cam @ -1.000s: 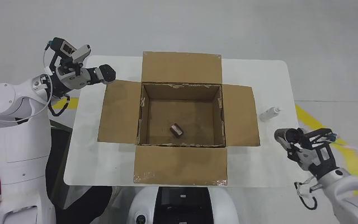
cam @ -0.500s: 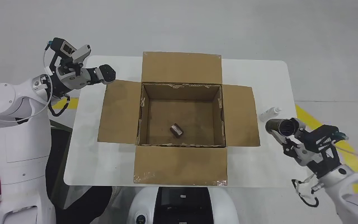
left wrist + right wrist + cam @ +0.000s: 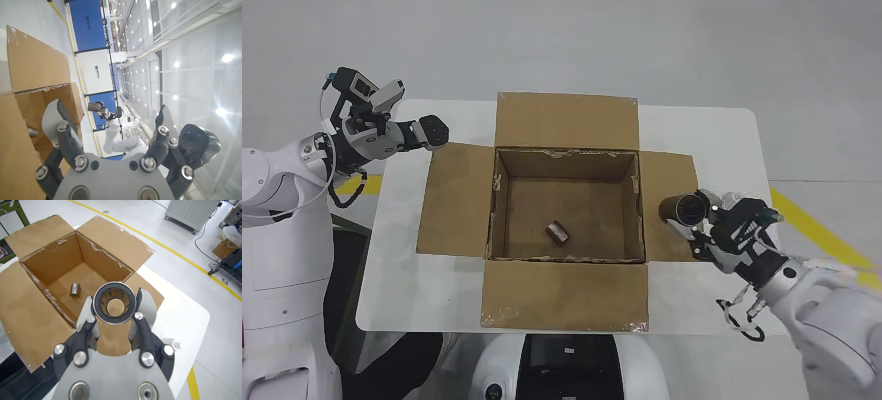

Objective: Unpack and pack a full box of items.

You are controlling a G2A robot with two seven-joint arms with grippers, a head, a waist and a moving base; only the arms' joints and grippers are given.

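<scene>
The right pincer [image 3: 694, 212] is pinching a hollow metal sleeve [image 3: 676, 208] between its two pale fingers [image 3: 146, 306], one pressed to each side of the sleeve's wall; seen from the wrist, the sleeve [image 3: 115, 302] shows its dark ringed mouth end-on, and one can look straight through its bore. The pincer holds it in the air above the right-hand flap [image 3: 672, 205] of the open cardboard box [image 3: 567, 120], so the flap lies directly beneath the pincer and the box's deep well opens just ahead of it, beyond the sleeve. Down on the floor of that well, ahead of and below the right pincer, a small steel cylinder [image 3: 558, 232] lies on its side, apart from every wall; the wrist view shows the same cylinder [image 3: 75, 290] with its bored end turned toward the near wall. Behind the right pincer, close by its wrist, a small clear bottle [image 3: 173, 344] lies on the white table [image 3: 722, 140], partly hidden by the pincer's frame. The left pincer [image 3: 435, 130] is well apart from all this, raised at the table's far corner past the box's left flap [image 3: 452, 200]; its fingers [image 3: 56, 113] stand spread wide with nothing between them, and it touches neither the box nor the table. From its own wrist the left pincer [image 3: 110, 106] looks sidelong across the box, with the steel cylinder [image 3: 32, 131] just beside one finger in the frame and the far arm's sleeve [image 3: 93, 107] showing between the two.
</scene>
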